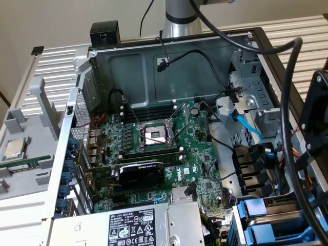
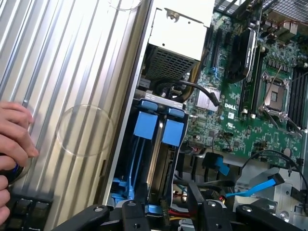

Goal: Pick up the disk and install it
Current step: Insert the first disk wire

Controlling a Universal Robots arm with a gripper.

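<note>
Gripper [image 2: 168, 214] over blue drive bays [image 2: 159, 127], beside case wall [image 2: 120, 144]

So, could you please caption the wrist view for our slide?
Pincer above blue drive carriers in the open Dell computer case; a hand rests beside it.

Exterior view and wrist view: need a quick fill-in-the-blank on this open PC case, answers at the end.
1. The processor socket on the motherboard is ___, with no chip in it.
2. The loose processor chip lies ___ the case, on the exterior view's left.
3. In the wrist view, the two drive carrier tabs are coloured ___.
4. The brand printed on the motherboard is ___.

Missing words: empty; outside; blue; Dell
</note>
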